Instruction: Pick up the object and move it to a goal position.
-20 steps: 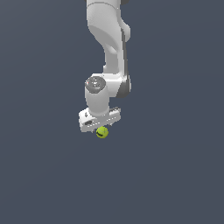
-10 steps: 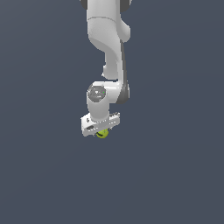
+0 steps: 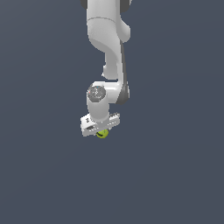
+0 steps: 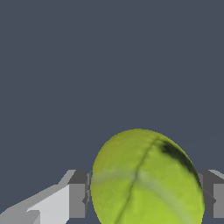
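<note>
The yellow-green ball [image 3: 102,134] lies on the ground under the white hand of my arm, partly hidden by the hand in the exterior view. In the wrist view the ball [image 4: 146,179] fills the space between the two fingers, showing pale seam lines and a dark mark. My gripper [image 3: 102,132] is shut on the ball, with a grey finger pad [image 4: 78,194] against one side and the other finger [image 4: 212,192] against the opposite side. The ball rests on the plain grey ground.
The white arm [image 3: 107,48] reaches down from the top of the exterior view. Only a flat dark grey ground [image 3: 175,175] shows around it.
The arm has moved a little downward. The hand has come down over the ball, so less of it shows below the hand.
</note>
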`<state>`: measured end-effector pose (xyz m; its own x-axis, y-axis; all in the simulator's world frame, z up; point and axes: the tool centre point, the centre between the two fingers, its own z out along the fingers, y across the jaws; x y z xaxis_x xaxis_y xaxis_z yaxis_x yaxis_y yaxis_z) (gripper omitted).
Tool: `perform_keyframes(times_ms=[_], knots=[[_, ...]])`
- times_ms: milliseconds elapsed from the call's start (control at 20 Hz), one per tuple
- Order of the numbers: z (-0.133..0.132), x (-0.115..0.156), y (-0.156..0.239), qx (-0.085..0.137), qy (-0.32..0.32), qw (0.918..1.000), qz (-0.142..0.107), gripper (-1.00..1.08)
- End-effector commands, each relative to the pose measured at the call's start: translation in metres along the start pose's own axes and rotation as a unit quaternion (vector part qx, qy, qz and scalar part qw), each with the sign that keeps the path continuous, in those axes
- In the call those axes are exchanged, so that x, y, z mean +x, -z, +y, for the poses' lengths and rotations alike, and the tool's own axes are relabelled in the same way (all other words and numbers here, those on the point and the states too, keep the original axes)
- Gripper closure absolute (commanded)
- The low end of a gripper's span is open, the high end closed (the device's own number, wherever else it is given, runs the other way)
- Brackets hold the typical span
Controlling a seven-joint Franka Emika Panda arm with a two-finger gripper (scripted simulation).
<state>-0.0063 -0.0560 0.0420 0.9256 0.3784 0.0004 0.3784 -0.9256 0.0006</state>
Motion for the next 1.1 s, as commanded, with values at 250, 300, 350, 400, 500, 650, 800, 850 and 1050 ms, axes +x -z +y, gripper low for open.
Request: perform_keyframes(times_ms=[250, 300, 350, 400, 500, 650, 800, 850, 1050], knots=[[-0.001, 0.003, 0.003, -0.003, -0.003, 1.0, 0.004, 1.08], [-0.001, 0.005, 0.005, -0.004, -0.004, 1.0, 0.006, 1.08], [-0.002, 0.008, 0.008, -0.006, -0.006, 0.9999, 0.009, 1.08], [-0.003, 0.01, 0.01, -0.008, -0.009, 0.9999, 0.012, 1.08], [-0.004, 0.017, 0.017, -0.014, -0.014, 0.9996, 0.02, 1.08], [-0.007, 0.029, 0.03, -0.024, -0.025, 0.9988, 0.035, 1.08], [-0.011, 0.043, 0.046, -0.037, -0.038, 0.9972, 0.053, 1.08], [-0.013, 0.048, 0.053, -0.041, -0.043, 0.9964, 0.06, 1.08], [-0.019, 0.07, 0.08, -0.062, -0.065, 0.992, 0.089, 1.08]])
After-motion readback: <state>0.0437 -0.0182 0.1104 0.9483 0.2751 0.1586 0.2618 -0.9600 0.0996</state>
